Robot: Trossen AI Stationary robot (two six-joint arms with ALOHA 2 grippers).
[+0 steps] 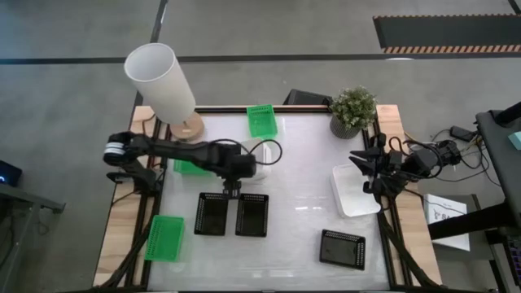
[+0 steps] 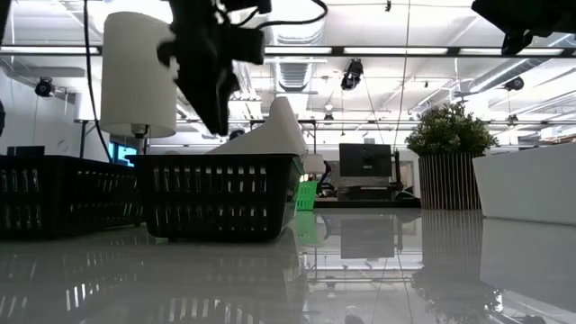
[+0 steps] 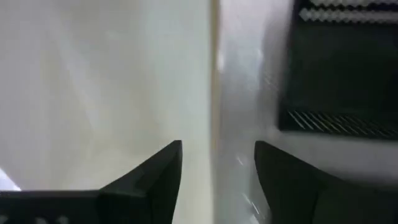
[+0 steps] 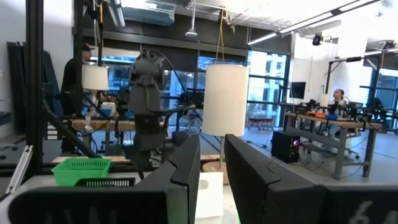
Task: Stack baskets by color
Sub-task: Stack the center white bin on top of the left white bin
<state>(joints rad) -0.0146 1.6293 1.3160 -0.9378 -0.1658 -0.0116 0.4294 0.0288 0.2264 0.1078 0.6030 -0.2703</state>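
Observation:
Two black baskets (image 1: 212, 214) (image 1: 251, 214) sit side by side at the table's middle, and a third black basket (image 1: 342, 248) lies near the front right. My left gripper (image 1: 232, 189) hangs open just beyond the pair, its fingers on either side of the rim of a white basket (image 1: 260, 159). In the low view this white basket (image 2: 274, 126) stands tilted behind the black ones. Green baskets lie at the far middle (image 1: 261, 120), the near left (image 1: 164, 237) and under my left arm (image 1: 189, 168). My right gripper (image 1: 364, 171) is raised at the right, slightly open and empty, beside another white basket (image 1: 356, 189). My left gripper (image 3: 217, 168) points steeply down with its open fingers on either side of the white basket's rim (image 3: 213, 93). One finger stands over the white inside, the other over the table. I cannot tell whether either finger touches it.
A tall white lampshade (image 1: 160, 81) on a wooden foot stands at the far left corner. A potted plant (image 1: 352, 110) stands at the far right. The room beyond shows people at desks (image 4: 339, 99). Bare table lies at the near middle (image 1: 285, 260).

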